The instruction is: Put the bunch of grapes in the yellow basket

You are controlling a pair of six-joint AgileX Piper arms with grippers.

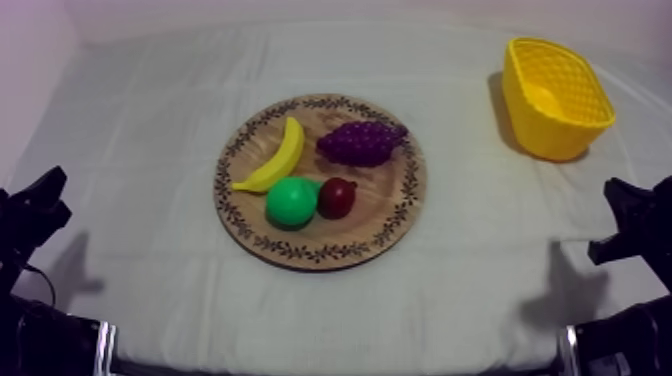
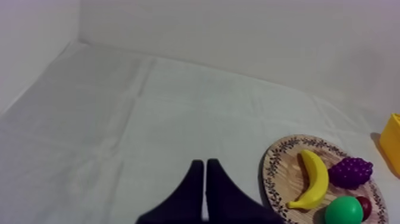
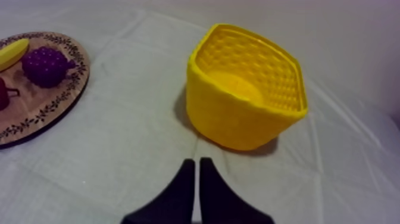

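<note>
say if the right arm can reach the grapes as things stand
Probably yes: the bunch of grapes lies on the right half of the wooden board, nothing over it, open cloth between it and the shut right gripper. The small red fruit sits close.

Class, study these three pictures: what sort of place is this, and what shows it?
Probably a robot practice bench rather than a kitchen: a cloth-covered table, a toy bunch of grapes on a wooden board, a yellow basket, and the left gripper and right gripper with fingers shut.
</note>
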